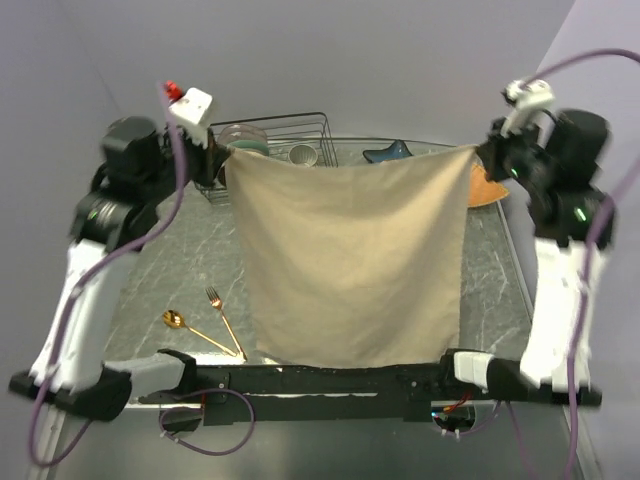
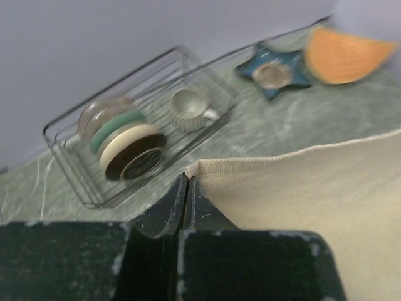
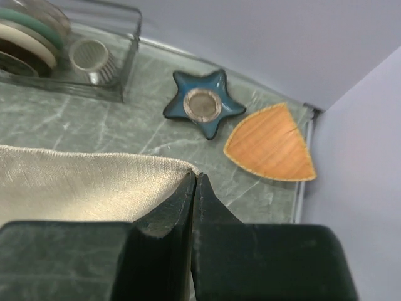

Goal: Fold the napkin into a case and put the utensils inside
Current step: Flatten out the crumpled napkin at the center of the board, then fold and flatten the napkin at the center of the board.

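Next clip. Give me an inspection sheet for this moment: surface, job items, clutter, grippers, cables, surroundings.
Surface: dark green marbled table; no spills seen.
Job's things: napkin unfolded, hanging spread by its two top corners. The gold spoon and fork lie on the table to its left, handles converging.
Clutter: wire rack holding stacked dishes and a cup; blue star dish; orange mat. All are at the far edge.
Grippers: left gripper and right gripper are each shut on a napkin corner.
Cables: purple cables hang along both arms.
Surroundings: plain grey walls; nothing else seen.
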